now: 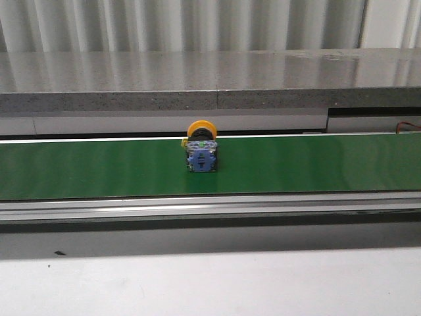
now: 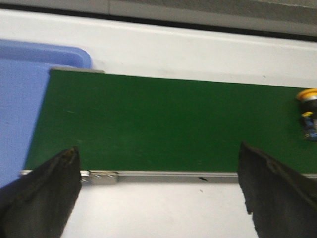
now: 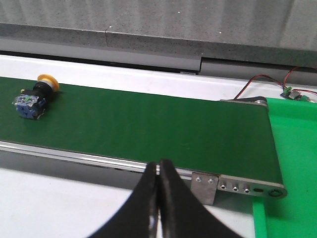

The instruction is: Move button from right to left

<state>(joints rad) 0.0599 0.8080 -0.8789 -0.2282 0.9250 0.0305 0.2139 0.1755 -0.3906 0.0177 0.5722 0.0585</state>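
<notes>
The button (image 1: 201,150), with a yellow head, black collar and blue-grey block, lies on its side on the green conveyor belt (image 1: 99,168) near the middle. It also shows at the edge of the left wrist view (image 2: 309,112) and in the right wrist view (image 3: 34,97). My left gripper (image 2: 158,186) is open and empty over the belt's near rail, well apart from the button. My right gripper (image 3: 158,171) is shut and empty above the near rail, far from the button. Neither gripper shows in the front view.
A blue tray (image 2: 22,99) sits past the belt's left end. A bright green tray (image 3: 294,148) sits past its right end, with a small wired board (image 3: 292,93) behind it. A grey stone ledge (image 1: 210,82) runs behind the belt. White tabletop (image 1: 210,286) lies in front.
</notes>
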